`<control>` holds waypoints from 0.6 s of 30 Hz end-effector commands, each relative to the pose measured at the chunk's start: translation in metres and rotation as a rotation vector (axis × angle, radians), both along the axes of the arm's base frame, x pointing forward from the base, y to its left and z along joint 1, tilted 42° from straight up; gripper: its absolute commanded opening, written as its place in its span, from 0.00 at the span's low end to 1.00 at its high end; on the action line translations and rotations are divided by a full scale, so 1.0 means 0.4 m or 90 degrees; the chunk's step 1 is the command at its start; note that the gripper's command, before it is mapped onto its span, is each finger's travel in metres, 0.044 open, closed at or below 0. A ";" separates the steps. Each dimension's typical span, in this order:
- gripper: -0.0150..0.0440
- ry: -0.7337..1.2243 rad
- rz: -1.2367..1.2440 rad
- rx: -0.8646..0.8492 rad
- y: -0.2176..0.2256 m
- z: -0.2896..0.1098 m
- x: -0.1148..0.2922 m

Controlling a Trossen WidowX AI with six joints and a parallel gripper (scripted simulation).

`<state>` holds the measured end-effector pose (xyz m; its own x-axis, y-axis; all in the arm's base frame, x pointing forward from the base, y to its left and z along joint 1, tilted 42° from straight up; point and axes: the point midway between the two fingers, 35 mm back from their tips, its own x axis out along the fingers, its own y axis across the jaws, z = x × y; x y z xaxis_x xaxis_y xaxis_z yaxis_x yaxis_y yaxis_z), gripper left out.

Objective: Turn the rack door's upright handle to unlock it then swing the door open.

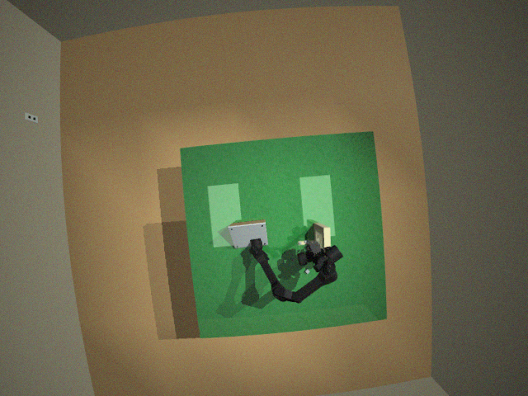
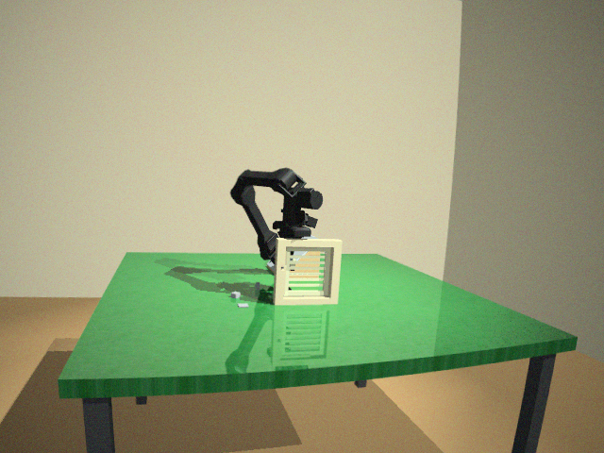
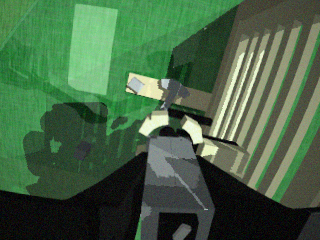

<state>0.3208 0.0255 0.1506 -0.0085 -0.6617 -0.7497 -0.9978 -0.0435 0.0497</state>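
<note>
The cream rack frame [image 1: 326, 237] [image 2: 338, 273] stands upright; slats [image 3: 267, 90] fill the right of the wrist view. I cannot tell the door's angle from these frames. My gripper [image 3: 170, 160] [image 2: 297, 254] points down close beside the frame, on its far side in the exterior view, and is shut on the handle. The handle is mostly hidden by the fingers, so its turn is unclear. Pale curved pieces [image 3: 155, 123] show just beyond the fingertips.
A cream bar [image 3: 147, 86] [image 1: 303, 242] with a grey T-shaped part [image 3: 172, 90] lies just beyond the fingers. A small pale block [image 1: 307, 271] [image 2: 235, 294] and a flat white piece [image 2: 243, 305] are on the green table [image 1: 349, 170] [image 2: 390, 311]. The arm's base sits beside a grey plate [image 1: 245, 234].
</note>
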 end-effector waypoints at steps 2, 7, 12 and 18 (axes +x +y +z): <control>0.31 0.001 0.001 0.001 0.001 -0.001 0.000; 0.29 0.000 -0.001 0.001 0.001 -0.001 0.000; 0.29 -0.035 -0.041 0.001 0.004 -0.004 -0.007; 0.29 -0.085 -0.098 0.000 0.009 -0.008 -0.016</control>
<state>0.3181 0.0266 0.1495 -0.0073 -0.6623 -0.7492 -0.9972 0.0603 -0.0435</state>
